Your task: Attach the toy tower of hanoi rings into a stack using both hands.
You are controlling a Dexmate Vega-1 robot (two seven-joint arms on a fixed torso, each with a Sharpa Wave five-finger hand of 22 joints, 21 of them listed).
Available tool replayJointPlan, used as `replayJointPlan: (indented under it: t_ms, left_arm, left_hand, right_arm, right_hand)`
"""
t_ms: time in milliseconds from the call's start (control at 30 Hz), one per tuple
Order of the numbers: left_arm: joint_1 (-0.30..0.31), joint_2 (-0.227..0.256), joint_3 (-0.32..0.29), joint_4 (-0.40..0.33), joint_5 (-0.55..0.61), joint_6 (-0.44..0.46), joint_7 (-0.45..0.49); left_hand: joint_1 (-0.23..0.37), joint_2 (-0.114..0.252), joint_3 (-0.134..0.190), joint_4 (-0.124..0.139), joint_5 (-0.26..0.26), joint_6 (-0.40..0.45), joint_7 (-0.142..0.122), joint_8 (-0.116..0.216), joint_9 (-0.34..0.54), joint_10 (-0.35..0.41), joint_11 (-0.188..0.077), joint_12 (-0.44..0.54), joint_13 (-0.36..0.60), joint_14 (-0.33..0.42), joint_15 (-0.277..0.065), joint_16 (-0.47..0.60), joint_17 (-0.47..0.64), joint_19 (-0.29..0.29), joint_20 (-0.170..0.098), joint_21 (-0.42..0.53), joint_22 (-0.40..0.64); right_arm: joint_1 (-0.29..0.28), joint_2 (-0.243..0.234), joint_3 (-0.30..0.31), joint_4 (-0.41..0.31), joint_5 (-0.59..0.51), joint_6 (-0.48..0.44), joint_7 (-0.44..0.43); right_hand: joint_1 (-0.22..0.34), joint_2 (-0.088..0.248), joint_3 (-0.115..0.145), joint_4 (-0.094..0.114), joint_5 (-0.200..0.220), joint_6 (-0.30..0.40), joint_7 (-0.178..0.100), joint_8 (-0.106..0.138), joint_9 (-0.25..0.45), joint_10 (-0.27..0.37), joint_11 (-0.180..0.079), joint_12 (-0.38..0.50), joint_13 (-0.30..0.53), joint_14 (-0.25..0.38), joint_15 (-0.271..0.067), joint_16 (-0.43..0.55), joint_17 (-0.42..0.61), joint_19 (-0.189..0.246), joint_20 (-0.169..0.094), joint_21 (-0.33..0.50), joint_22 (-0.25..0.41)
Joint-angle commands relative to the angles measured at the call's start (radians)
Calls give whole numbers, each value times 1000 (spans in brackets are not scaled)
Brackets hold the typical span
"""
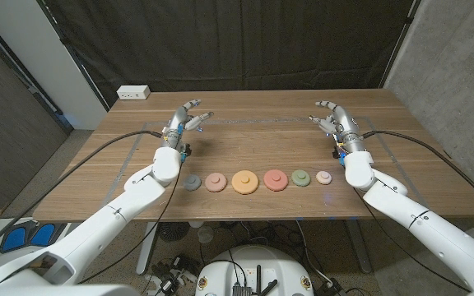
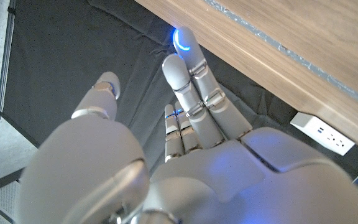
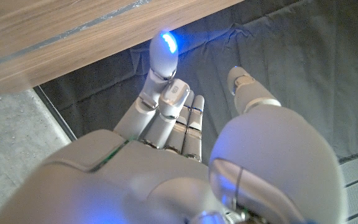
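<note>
A: So, any stacking done?

B: None. On the wooden table (image 1: 286,140), the big orange plastic ring (image 1: 245,182) anchors a row: peach ring (image 1: 216,182) and grey ring (image 1: 192,182) one side, red ring (image 1: 275,178), green ring (image 1: 301,178), small pink ring (image 1: 324,177) the other.

A: Hands?

B: Left hand (image 1: 186,122) and right hand (image 1: 332,120) hover beyond it, fingers spread, holding nothing.

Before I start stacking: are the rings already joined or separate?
Separate. The rings lie in a row on the table, gaps between them.
</note>
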Motion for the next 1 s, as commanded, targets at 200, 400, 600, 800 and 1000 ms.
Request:
replayJointPlan:
  t_ms: [200,400,600,800,1000]
  left_arm:
    - [25,81,9,-156,157,215,31]
    - [8,103,31,-165,207,260,5]
    - [-16,123,69,-184,287,331,-21]
    - [-29,146,90,-204,344,379,-51]
    - [-46,177,111,-226,396,421,-106]
  left_hand:
    - [19,4,-13,4,4,4,0,1,3,7,-10,2,10,-10,1,0,-15,-11,-13,8,-5]
    - [22,7,-18,5,5,18,-2,6,4,8,-4,3,13,-8,1,5,-18,-11,-13,11,-9]
    - [25,10,-21,6,6,18,-4,6,5,3,-8,1,15,-6,1,11,-18,-11,-13,13,-12]
    - [34,13,-27,5,8,10,-5,1,5,-6,-6,-3,18,-9,1,17,-20,-14,-13,16,-17]
    - [40,13,-35,5,9,-1,-8,-4,5,-15,-5,-7,19,-18,1,17,-29,-18,-12,19,-23]
  right_arm:
    - [-17,-46,-29,-144,-115,-217,6]
    - [-21,-69,-50,-197,-175,-308,22]
    - [-12,-78,-77,-234,-227,-396,51]
    - [7,-89,-108,-253,-277,-440,78]
    - [35,-90,-139,-274,-321,-496,122]
  right_hand:
    - [11,1,8,1,-1,-18,-18,-8,3,-4,-3,-4,8,-14,-57,-5,3,3,2,0,-7]
    - [13,2,11,1,-3,-16,-11,-6,7,-20,-15,-11,12,-22,-57,-6,3,0,2,-1,-16]
    - [13,-4,13,0,-7,-55,-12,-22,6,-43,-12,-24,7,-35,-57,-9,2,-4,2,0,-23]
    - [13,-6,13,0,-9,-67,-12,-27,6,-53,-11,-28,5,-41,-57,-11,2,-7,2,0,-26]
    - [17,-9,17,-1,-15,-39,-14,-10,15,-14,-34,-12,6,-51,-59,-11,1,-14,3,1,-36]
